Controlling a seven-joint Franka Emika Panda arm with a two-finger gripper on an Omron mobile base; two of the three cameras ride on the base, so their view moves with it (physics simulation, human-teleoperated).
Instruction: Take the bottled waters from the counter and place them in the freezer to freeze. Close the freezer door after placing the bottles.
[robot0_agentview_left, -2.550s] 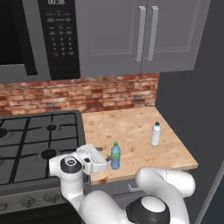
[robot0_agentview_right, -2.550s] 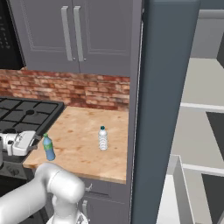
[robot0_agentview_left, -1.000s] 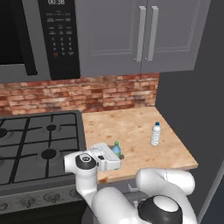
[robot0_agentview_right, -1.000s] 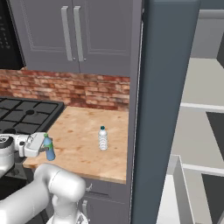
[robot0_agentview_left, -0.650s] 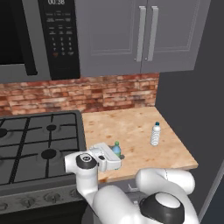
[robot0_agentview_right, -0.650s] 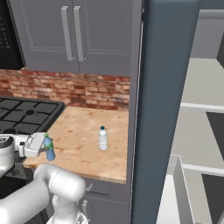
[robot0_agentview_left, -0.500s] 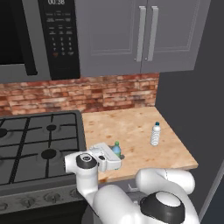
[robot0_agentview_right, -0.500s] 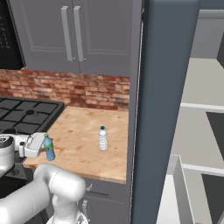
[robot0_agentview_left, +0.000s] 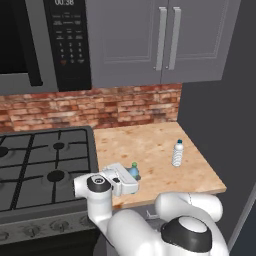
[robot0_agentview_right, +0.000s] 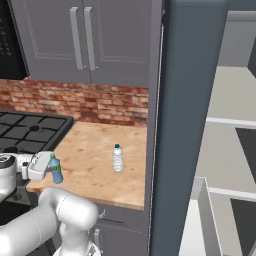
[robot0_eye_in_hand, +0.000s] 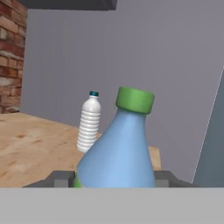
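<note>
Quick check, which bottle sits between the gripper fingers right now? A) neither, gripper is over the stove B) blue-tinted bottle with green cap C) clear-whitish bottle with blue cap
B: the hand view shows the blue-tinted plastic bottle with the green cap between the gripper fingers, while the clear-whitish bottle with the blue cap stands apart, farther back on the wood-grain counter.

Two bottles (robot0_agentview_right: 55, 170) (robot0_agentview_right: 117, 158) upright on counter (robot0_agentview_right: 95, 165), stove (robot0_agentview_right: 30, 132) left

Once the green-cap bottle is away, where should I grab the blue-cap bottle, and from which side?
Grip the blue-cap bottle around its ribbed middle, coming level from the stove side. It stands upright on the counter, with the freezer wall on its far side.
</note>
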